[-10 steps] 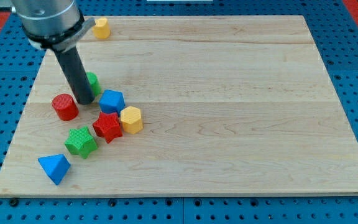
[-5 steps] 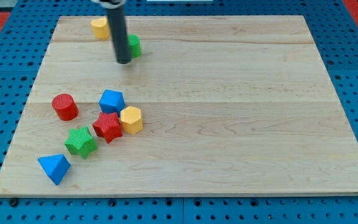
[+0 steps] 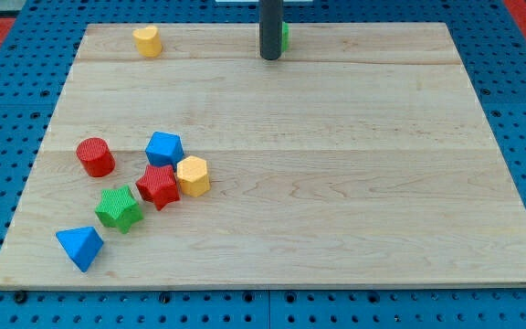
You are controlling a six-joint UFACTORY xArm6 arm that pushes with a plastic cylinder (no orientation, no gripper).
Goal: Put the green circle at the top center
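The green circle (image 3: 284, 37) sits at the top centre of the wooden board (image 3: 336, 164), mostly hidden behind my rod; only a green sliver shows at the rod's right side. My tip (image 3: 270, 57) rests on the board just below and left of the green circle, touching or nearly touching it.
A yellow block (image 3: 147, 40) lies near the top left. At the lower left is a cluster: red cylinder (image 3: 95, 156), blue block (image 3: 164, 147), red star (image 3: 159, 185), yellow hexagon (image 3: 193, 175), green star (image 3: 119, 207), blue triangle (image 3: 80, 246).
My rod has pushed the green circle from beside the lower-left cluster up and to the right, past the yellow block, to the top centre. The other blocks have not moved.
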